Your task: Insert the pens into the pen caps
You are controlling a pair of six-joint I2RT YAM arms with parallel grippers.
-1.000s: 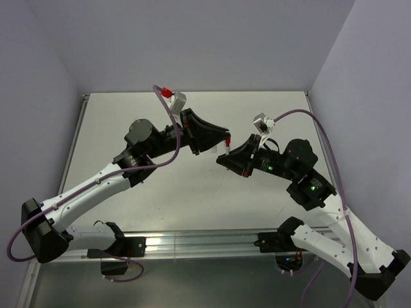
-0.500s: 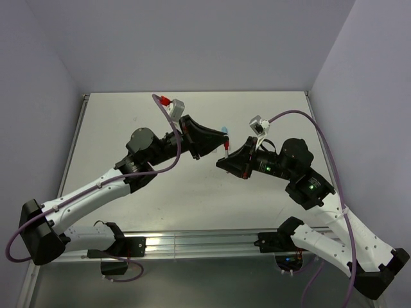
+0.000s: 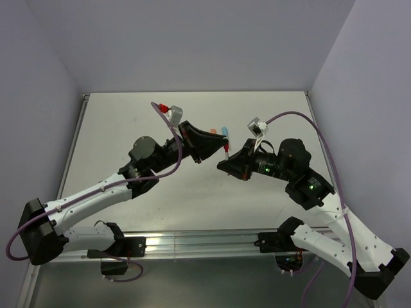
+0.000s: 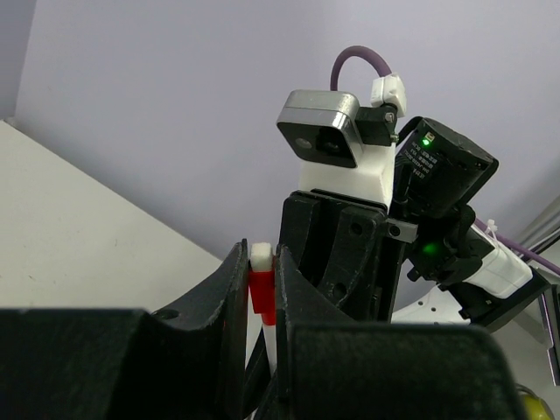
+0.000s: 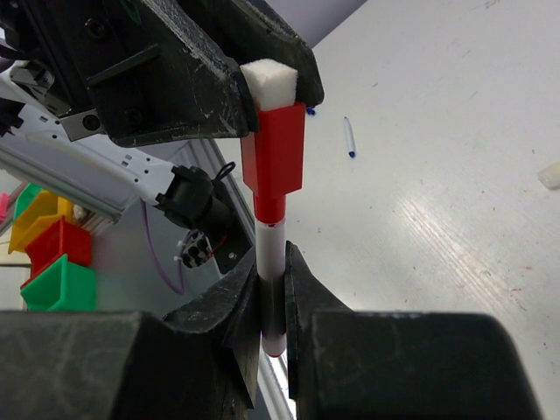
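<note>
**Red cap and pen meet between the two claws**

The two arms reach from the near edge and meet in the air over the middle of the tabletop (image 3: 115, 128). The right claw (image 5: 271, 273) is clenched on the lower shaft of a thin white pen (image 5: 271, 249), which stands nearly upright between its fingers. The pen's upper end sits inside the red cap (image 4: 262, 297), and a short narrower red section shows just under the cap. The left claw (image 4: 261, 264) faces the right one and is clamped on that cap, one finger on each side, with the cap's white end poking out past the fingertips.

Farther off, a blue-tipped pen (image 5: 348, 137) lies flat on the tabletop, well apart from the claws. Just beyond the claws in the top view lie a light-blue piece (image 3: 224, 130) and an orange piece (image 3: 213, 131), too small to tell whether they are pens or caps.
</note>
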